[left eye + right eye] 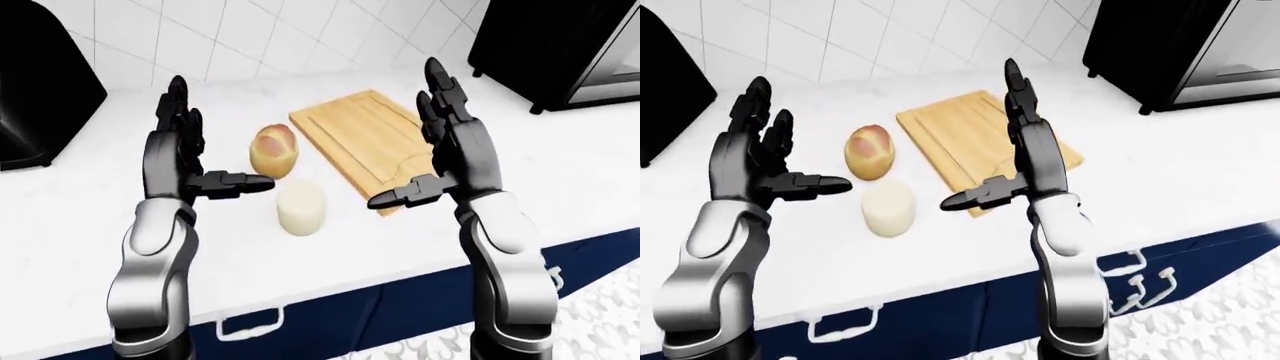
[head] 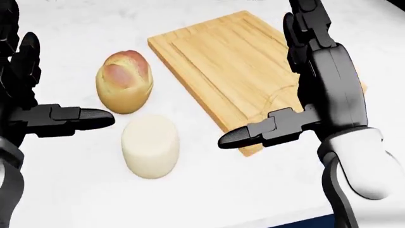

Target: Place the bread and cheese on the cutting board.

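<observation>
A round golden bread roll (image 2: 124, 81) lies on the white counter just left of the wooden cutting board (image 2: 228, 71). A pale cylinder of cheese (image 2: 150, 145) lies on the counter below the roll, off the board. My left hand (image 1: 200, 146) is raised and open to the left of the roll and cheese, thumb pointing right. My right hand (image 1: 425, 142) is raised and open over the board's right part, thumb pointing left. Neither hand touches anything.
A black appliance (image 1: 40, 82) stands at the left of the counter, and a dark oven-like appliance (image 1: 570, 45) at the upper right. White tiled wall runs along the top. Blue drawers with handles (image 1: 840, 322) sit under the counter's near edge.
</observation>
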Controlling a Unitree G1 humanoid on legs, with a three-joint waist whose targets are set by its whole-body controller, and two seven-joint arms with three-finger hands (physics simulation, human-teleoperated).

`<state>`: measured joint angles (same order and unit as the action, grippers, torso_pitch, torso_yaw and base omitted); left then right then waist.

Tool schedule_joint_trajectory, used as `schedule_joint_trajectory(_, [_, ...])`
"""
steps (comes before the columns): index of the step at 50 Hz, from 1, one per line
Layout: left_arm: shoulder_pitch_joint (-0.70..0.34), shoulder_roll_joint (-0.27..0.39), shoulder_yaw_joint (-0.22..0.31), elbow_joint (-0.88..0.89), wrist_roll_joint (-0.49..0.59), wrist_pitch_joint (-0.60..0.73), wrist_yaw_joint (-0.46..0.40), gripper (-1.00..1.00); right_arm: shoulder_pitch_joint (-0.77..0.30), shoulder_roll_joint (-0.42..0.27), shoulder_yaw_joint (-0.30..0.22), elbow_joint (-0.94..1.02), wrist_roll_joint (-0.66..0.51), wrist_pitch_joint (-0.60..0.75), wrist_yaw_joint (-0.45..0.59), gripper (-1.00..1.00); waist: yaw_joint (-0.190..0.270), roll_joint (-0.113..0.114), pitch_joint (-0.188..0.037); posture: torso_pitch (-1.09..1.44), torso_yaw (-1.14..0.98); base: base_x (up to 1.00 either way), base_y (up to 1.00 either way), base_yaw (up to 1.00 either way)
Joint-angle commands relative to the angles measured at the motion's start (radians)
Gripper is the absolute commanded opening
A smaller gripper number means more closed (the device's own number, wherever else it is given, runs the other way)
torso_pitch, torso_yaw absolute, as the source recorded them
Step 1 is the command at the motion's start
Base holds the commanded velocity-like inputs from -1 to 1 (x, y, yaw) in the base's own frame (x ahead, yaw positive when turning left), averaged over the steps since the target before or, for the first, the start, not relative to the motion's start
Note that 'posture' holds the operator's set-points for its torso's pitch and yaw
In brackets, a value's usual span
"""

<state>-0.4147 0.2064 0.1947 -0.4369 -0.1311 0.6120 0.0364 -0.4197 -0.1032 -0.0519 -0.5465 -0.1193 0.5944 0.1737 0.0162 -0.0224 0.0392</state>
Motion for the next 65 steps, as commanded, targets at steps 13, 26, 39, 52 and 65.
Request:
schedule_joint_trajectory(13, [-0.032,0.014,0.013,-0.021,0.002,-0.029,0.003,1.00,-0.024,-0.003,-0.001,-0.031,-0.003,-0.030,0.002,1.00,0.002,0.032,-0.029,0.00,0.00,0.00,0.00,0.20])
schedule_joint_trajectory(26, [-0.038,0.021,0.017,-0.020,-0.007,-0.028,0.007,1.00,-0.043,-0.010,0.001,-0.013,-0.022,-0.007,-0.004,1.00,-0.008,0.047,-0.009,0.00,0.00,0.00,0.00,0.39])
schedule_joint_trajectory(39, [-0.028,0.021,0.017,-0.014,0.000,-0.042,0.006,1.00,-0.007,-0.006,0.037,-0.104,-0.030,0.133,0.002,1.00,-0.007,0.030,-0.033,0.00,0.00,0.00,0.00,0.00])
schedule_joint_trajectory(52, [-0.012,0.023,0.025,-0.012,0.005,-0.053,-0.004,1.00,0.057,0.042,0.103,-0.119,-0.157,0.128,0.131,1.00,-0.013,0.036,-0.042,0.00,0.00,0.00,0.00,0.00])
schedule_joint_trajectory(65, [-0.018,0.024,0.024,0.002,0.006,-0.057,-0.002,1.00,0.074,0.079,0.145,-0.098,-0.192,0.116,0.200,1.00,-0.017,0.039,-0.046,0.00,0.00,0.00,0.00,0.00])
